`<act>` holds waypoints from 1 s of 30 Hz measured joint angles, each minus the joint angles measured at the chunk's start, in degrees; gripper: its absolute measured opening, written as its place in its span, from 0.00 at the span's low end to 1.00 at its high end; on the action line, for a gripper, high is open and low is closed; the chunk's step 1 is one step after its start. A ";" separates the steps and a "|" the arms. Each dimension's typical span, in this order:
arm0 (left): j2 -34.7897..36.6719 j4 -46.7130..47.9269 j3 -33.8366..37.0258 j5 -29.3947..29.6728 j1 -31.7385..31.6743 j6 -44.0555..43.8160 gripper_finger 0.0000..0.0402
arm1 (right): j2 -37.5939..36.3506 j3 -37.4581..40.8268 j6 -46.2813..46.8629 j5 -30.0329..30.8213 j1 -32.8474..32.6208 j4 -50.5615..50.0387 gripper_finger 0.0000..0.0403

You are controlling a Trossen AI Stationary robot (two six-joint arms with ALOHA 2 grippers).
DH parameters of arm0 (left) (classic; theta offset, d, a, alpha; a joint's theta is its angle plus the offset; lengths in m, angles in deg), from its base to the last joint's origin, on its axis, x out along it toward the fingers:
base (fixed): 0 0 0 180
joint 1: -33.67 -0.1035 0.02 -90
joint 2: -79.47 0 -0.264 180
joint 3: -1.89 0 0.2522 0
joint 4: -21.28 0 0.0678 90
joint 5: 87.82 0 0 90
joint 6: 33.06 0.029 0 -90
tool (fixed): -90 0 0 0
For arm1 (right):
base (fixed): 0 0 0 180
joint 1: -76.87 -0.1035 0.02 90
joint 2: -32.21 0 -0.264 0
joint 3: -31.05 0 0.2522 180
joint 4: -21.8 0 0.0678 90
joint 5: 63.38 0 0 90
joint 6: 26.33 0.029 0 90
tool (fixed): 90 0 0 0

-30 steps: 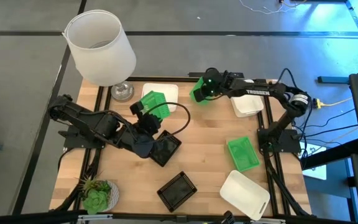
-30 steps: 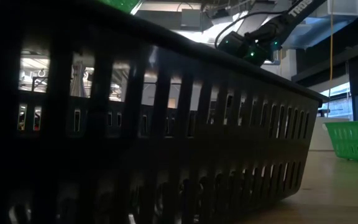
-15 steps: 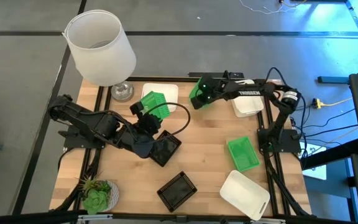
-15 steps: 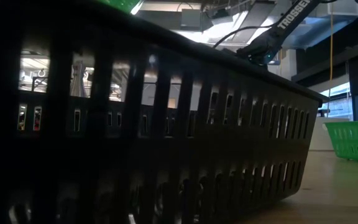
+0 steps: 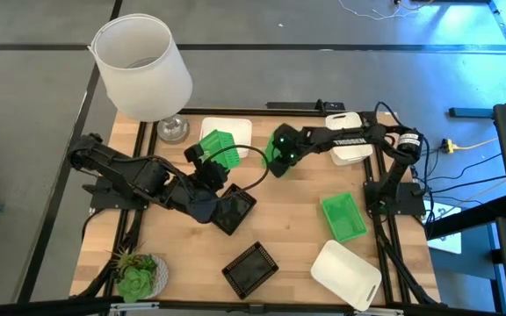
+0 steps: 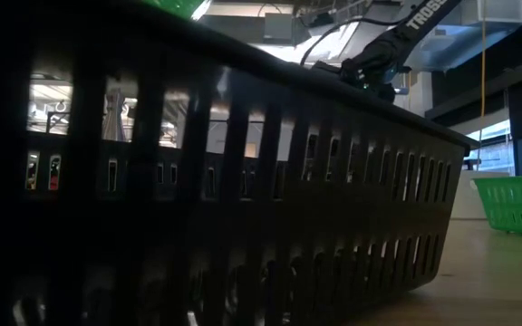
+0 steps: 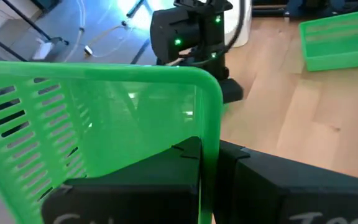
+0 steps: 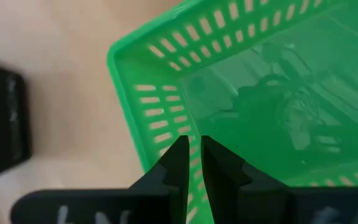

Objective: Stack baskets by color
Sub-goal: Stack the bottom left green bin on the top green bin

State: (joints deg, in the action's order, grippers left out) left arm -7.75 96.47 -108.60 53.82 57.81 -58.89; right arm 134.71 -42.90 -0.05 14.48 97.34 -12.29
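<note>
Nearest the low camera, a black basket fills almost the whole low view, and from above it sits at the front edge of the wooden table. Beside it on the front right lies a white basket, with a small potted plant at the front left corner. Farther in, a green basket rests flat on the right side, and another black basket lies near the middle, just beside the left arm. Above that one, the left gripper is clenched on the rim of a tilted green basket, its wall clamped between the dark fingers. Across from it, toward the table's centre, the right gripper grasps a third green basket by its slotted wall, the fingertips pinched together over the rim. Behind the left gripper's basket lies another white basket, partly covered by it, and one more white basket sits at the back right under the right arm. At the far left corner stands a large white lampshade.
</note>
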 joint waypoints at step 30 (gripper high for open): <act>-1.70 -18.10 -0.17 -15.55 -17.48 -10.29 0.00 | -28.80 0.00 -7.26 47.68 -38.65 -12.38 0.11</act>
State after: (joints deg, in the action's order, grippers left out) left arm -9.45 78.36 -108.77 38.28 40.33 -69.18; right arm 105.91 -42.90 -7.32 62.16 58.69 -24.67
